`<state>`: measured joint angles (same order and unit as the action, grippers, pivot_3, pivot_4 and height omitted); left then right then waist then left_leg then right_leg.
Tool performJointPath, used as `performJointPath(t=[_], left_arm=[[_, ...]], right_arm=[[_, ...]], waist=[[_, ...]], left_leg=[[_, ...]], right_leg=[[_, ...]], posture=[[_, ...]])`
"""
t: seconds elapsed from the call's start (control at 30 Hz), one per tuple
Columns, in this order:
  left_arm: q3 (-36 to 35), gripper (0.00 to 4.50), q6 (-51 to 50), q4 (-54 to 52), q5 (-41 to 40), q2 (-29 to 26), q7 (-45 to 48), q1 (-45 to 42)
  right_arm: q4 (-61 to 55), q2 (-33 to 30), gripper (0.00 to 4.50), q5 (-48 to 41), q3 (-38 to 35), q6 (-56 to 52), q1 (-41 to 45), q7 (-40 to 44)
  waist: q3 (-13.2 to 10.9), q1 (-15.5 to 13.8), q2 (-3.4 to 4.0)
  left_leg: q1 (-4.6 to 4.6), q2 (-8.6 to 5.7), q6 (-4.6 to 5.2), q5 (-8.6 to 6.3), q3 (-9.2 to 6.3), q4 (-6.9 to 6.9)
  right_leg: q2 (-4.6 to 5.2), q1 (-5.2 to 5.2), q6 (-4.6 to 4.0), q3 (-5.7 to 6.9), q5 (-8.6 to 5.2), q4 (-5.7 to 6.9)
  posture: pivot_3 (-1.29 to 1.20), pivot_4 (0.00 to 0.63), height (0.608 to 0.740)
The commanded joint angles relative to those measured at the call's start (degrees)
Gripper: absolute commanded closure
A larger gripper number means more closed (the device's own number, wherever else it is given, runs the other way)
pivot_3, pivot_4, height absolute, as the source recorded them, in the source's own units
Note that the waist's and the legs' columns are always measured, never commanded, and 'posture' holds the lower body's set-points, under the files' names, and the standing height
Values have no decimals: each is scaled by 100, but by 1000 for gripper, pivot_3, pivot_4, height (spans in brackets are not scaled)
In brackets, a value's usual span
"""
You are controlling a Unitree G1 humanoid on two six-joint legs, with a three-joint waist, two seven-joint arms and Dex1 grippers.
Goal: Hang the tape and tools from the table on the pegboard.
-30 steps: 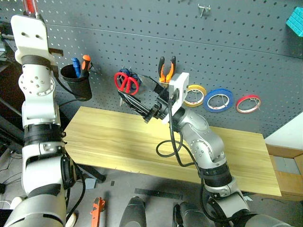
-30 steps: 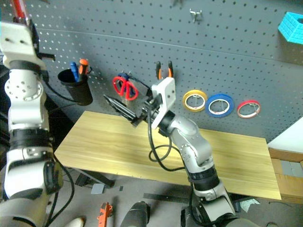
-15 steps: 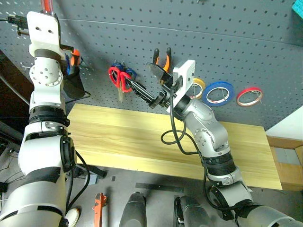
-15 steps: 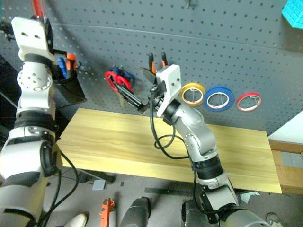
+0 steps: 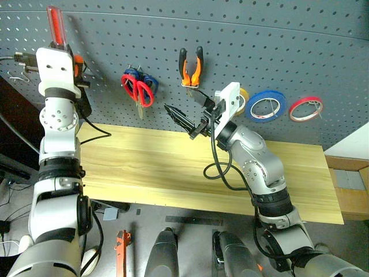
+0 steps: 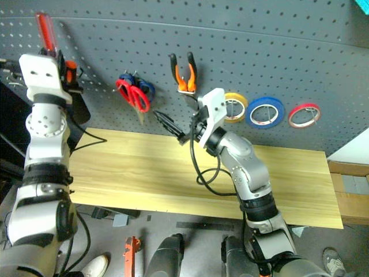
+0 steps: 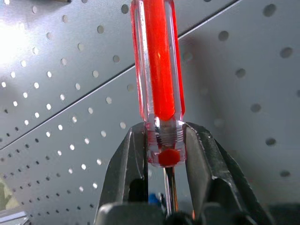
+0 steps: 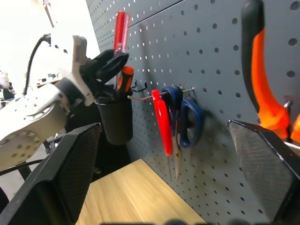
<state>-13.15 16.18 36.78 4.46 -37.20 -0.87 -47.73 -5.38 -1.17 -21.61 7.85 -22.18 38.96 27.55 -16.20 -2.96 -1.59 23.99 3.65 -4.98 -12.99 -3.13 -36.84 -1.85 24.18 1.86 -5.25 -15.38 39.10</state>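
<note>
The small red-handled screwdriver (image 7: 158, 70) was clamped handle-up in the left gripper (image 7: 161, 154), held close against the dark grey perforated pegboard (image 5: 277, 40). The right gripper (image 5: 184, 109) was spread wide and empty above the light wooden plank table (image 5: 150, 167), just beside the hung orange-and-black-handled pliers (image 5: 191, 66).

Grey concrete floor (image 5: 184, 216) under workbench, dark tape strip (image 5: 187, 220) stuck on it. Orange clamp-like tool (image 5: 120, 249) lying on floor, lower left. Wooden crate/shelf (image 5: 349, 196) at right edge, white panel (image 5: 350, 153) above it. Dark gap (image 5: 14, 138) at far left w/ cables. Lighting even, bright, no hard shadows.
</note>
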Motion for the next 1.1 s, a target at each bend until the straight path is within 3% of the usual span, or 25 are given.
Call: performJointPath(t=[0.03, 0.2, 0.4, 0.77, 0.93, 1.1], left_arm=[[-204, 3738, -463, -844, -128, 42, -111, 362], [-426, 3738, -1163, -1947, -206, 199, -219, 1127], [-548, 3738, -1644, -2397, -269, 284, -275, 1372], [-450, 65, -1798, -2479, -280, 378, -237, 1244], [-496, 24, -2051, -2764, -477, 540, -127, 1377], [-551, 24, -2713, -3939, -709, 915, -145, 1967]], right_arm=[[-226, -17, 0, -67, -73, 80, -33, 50], [-243, -85, 0, -71, -84, 71, -71, 80], [-194, -124, 0, -73, -88, 82, -62, 111], [-231, -159, 0, -29, -78, 118, -116, 135], [-361, -282, 0, -25, -92, 106, -190, 152], [-918, -746, 0, 9, 30, 56, -746, 400]], waist=[[0, 0, 0], [-1, 12, -1], [-1, 16, -2], [-1, 15, -2], [0, 9, -4], [11, -4, -16]], left_leg=[[0, -1, 0, 0, 0, 0], [3, 1, -1, 0, 1, 1], [2, 1, -1, -1, 1, 6], [2, 1, -1, -1, 2, 8], [4, 1, -1, -1, 2, 8], [10, -1, -4, -1, 2, 11]], right_leg=[[0, 0, 0, -1, 0, 1], [0, 1, 1, -2, 0, -4], [0, 1, 1, -4, -1, -7], [0, 3, 2, -4, -1, -9], [0, 2, 2, -3, -1, -10], [6, 2, 2, -3, -1, -15]], posture=[[172, 301, 740], [179, 295, 740], [187, 292, 740], [177, 280, 740], [178, 257, 740], [187, 226, 740]])
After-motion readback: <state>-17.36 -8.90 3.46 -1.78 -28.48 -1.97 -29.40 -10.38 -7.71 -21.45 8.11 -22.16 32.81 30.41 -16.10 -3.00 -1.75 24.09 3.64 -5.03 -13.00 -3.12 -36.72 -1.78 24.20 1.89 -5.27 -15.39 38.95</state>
